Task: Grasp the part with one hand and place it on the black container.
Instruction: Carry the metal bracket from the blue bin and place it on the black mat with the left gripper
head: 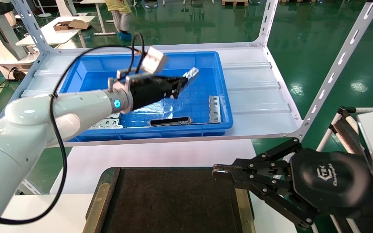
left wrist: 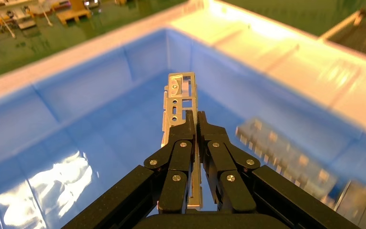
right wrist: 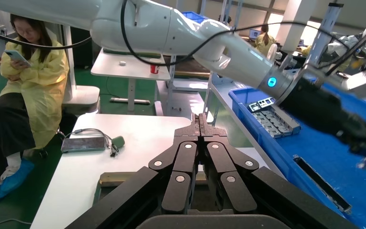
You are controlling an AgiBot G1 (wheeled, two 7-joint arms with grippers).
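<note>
Left gripper [left wrist: 193, 125]: clamped on the part [left wrist: 179, 102].
Part: pointed toward twelve o'clock, over the blue bin [left wrist: 86, 90].
Grey plates [left wrist: 286, 157]: lay at four o'clock.

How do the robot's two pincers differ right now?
The left pincer is shut on the part, lifted above the blue bin; the right pincer is shut on nothing. The left one is out over the bin, while the right one sits by the black container. Both are black with linked fingers.
</note>
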